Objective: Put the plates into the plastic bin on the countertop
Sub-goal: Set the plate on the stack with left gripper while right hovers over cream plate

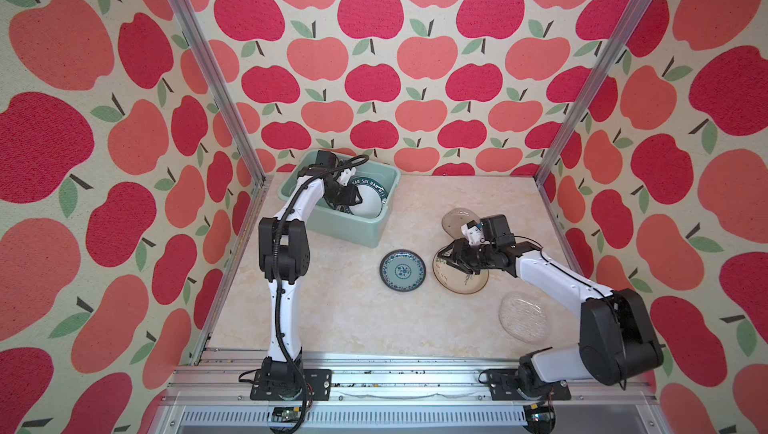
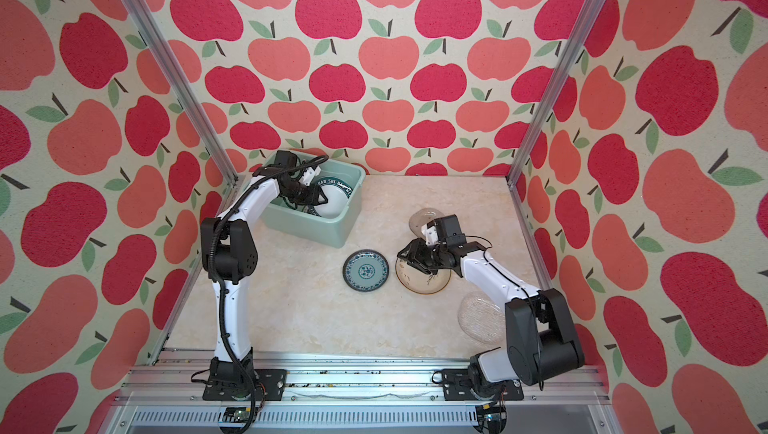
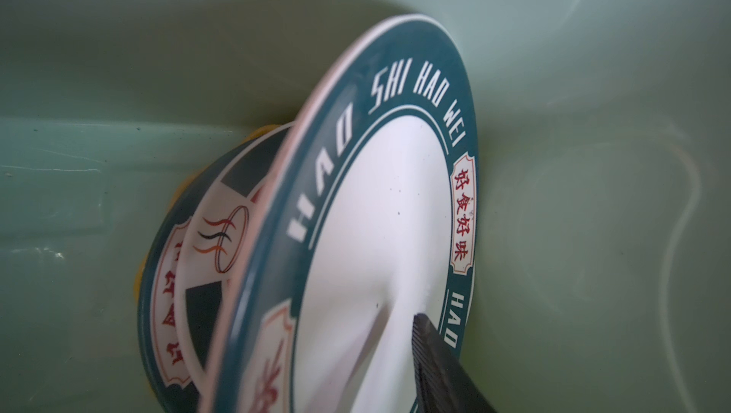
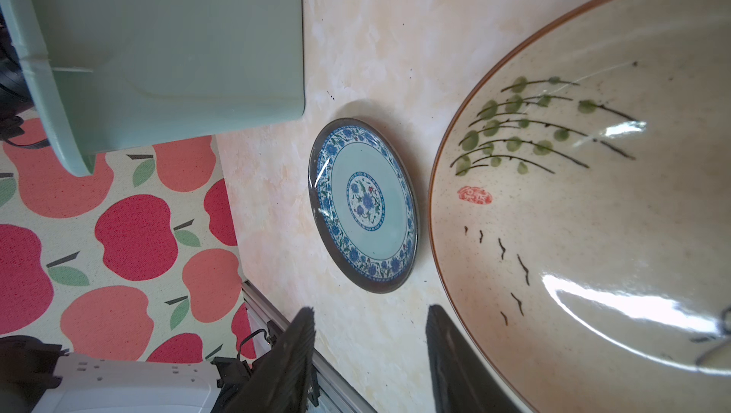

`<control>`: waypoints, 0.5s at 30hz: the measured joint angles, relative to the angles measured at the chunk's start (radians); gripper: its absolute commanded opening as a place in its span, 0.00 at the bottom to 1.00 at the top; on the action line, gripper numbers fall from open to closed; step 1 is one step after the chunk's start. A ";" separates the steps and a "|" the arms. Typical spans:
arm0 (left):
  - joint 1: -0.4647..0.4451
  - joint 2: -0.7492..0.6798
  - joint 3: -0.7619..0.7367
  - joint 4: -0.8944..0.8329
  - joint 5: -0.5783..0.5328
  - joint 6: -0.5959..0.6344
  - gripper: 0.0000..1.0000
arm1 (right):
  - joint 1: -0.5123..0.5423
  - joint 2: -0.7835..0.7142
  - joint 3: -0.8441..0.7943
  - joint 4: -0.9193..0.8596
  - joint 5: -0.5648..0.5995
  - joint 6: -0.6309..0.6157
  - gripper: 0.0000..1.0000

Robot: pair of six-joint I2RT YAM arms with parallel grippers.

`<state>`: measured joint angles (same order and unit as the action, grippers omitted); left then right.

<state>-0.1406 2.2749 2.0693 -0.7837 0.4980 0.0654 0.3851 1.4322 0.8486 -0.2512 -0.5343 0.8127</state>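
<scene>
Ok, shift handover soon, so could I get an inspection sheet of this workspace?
Surface: beige marbled countertop, no spills seen.
Job's things: mint plastic bin holds green-rimmed lettered plate tilted against other plates; teal patterned plate, cream bamboo plate, glass plates lie outside.
Clutter: nothing seen.
Pincers: left pincer inside bin at lettered plate, opening unclear; right pincer open beside bamboo plate's rim.
Cables: black cable along left arm.
Surroundings: apple-patterned walls, aluminium rails.

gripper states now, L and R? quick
Left gripper: looks open, astride the lettered plate leaning in the bin; only one finger shows.
Right gripper: open, empty, by the cream plate.
</scene>
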 measured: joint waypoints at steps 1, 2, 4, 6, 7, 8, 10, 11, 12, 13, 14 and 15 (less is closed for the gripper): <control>0.000 0.001 0.000 0.001 -0.003 0.000 0.50 | 0.000 0.002 0.000 0.002 -0.002 0.000 0.49; 0.000 0.003 0.000 0.002 -0.006 -0.001 0.51 | 0.000 0.005 0.000 0.004 -0.003 0.002 0.49; 0.000 0.007 0.000 0.002 -0.015 -0.004 0.54 | 0.000 0.007 0.000 0.009 -0.003 0.004 0.48; 0.000 0.013 0.000 0.003 -0.021 -0.007 0.56 | 0.000 0.008 0.000 0.012 -0.003 0.006 0.48; 0.000 0.017 0.000 0.005 -0.025 -0.008 0.56 | 0.000 0.008 0.000 0.014 -0.004 0.007 0.48; 0.000 0.021 0.000 0.007 -0.030 -0.011 0.57 | 0.000 0.009 0.000 0.016 -0.004 0.007 0.48; 0.000 0.028 0.000 0.010 -0.040 -0.015 0.58 | 0.000 0.010 0.000 0.019 -0.006 0.007 0.48; 0.000 0.031 0.000 0.011 -0.045 -0.018 0.59 | 0.000 0.012 0.000 0.019 -0.007 0.007 0.48; 0.000 0.034 -0.002 0.013 -0.048 -0.021 0.60 | 0.000 0.013 0.000 0.019 -0.007 0.008 0.48; 0.000 0.037 -0.004 0.017 -0.051 -0.023 0.61 | 0.000 0.014 0.000 0.020 -0.007 0.008 0.48; 0.000 0.037 -0.008 0.020 -0.056 -0.024 0.62 | 0.000 0.016 0.000 0.022 -0.008 0.008 0.48; 0.000 0.037 -0.011 0.022 -0.058 -0.024 0.63 | 0.000 0.019 0.000 0.025 -0.008 0.008 0.48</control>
<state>-0.1406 2.3119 2.0586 -0.7620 0.4400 0.0418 0.3851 1.4513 0.8486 -0.2260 -0.5426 0.8207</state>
